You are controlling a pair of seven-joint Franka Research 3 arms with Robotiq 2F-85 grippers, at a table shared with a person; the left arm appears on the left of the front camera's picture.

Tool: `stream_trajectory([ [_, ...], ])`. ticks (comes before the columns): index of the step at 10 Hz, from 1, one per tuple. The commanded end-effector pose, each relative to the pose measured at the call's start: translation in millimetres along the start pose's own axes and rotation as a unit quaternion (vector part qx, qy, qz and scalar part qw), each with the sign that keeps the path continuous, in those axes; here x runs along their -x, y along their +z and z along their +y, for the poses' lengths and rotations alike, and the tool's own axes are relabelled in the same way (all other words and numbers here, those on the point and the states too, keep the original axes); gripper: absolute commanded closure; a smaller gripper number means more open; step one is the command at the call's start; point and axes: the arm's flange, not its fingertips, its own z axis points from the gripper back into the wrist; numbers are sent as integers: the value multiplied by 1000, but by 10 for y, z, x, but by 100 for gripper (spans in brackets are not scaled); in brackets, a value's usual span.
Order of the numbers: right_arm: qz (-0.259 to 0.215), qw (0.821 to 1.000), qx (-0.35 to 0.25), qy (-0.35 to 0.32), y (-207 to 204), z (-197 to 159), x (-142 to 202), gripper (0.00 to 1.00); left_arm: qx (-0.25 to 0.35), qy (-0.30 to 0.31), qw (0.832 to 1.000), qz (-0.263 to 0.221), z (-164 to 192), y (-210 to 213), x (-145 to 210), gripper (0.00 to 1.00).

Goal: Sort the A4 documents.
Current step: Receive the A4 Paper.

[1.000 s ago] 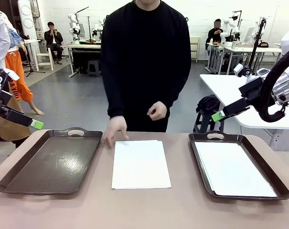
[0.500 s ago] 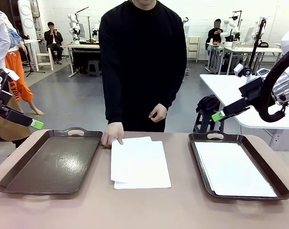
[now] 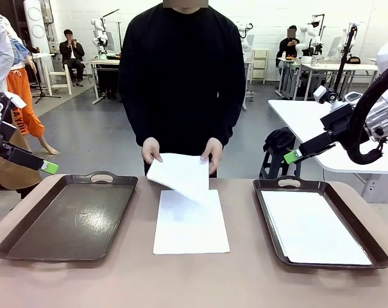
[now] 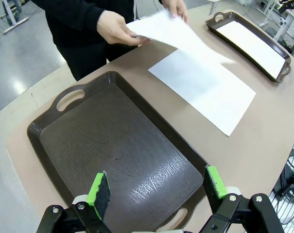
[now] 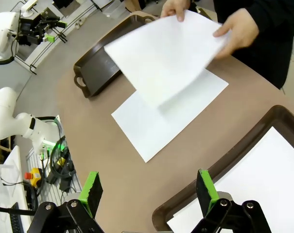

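Item 1, left gripper [image 3: 47,167]: I find it at the left edge of the front frame, raised off the table [image 3: 194,282]. In its wrist view the green pads stand wide apart with nothing between them, above one handle end of the left tray [image 3: 72,221].

Item 2, right gripper [image 3: 294,156]: it sits in the right middle of the front frame, in the air by the near end of the right tray [image 3: 268,221]. Its fingers are spread and hold nothing.

Item 3, lifted sheet [image 3: 179,176]: plain white A4, tilted, in the upper centre of the front frame. The person holds it by its far edge, one hand [image 3: 151,151] at its left corner and the other hand [image 3: 212,153] at its right. It hangs above the far end of item 4.

Item 4, paper on the table [image 3: 191,228]: white A4 lying flat in the centre of the frame, between the two trays and touching neither. I cannot tell whether it is one sheet or several.

Item 5, paper in the right tray [image 3: 312,228]: white A4 lying flat inside the rim. I cannot tell the count.

Item 6, left tray: dark brown with handles, its glossy floor showing.
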Motion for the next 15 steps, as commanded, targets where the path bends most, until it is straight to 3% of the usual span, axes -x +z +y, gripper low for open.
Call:
stream_trajectory([
  [1, -2, 1000, -2, -6, -13, 4, -9, 0, 8, -6, 1000, -6, 31, -22, 18, 0],
  [15, -2, 1000, -2, -6, -13, 4, -9, 0, 8, -6, 1000, -6, 31, -22, 18, 0],
])
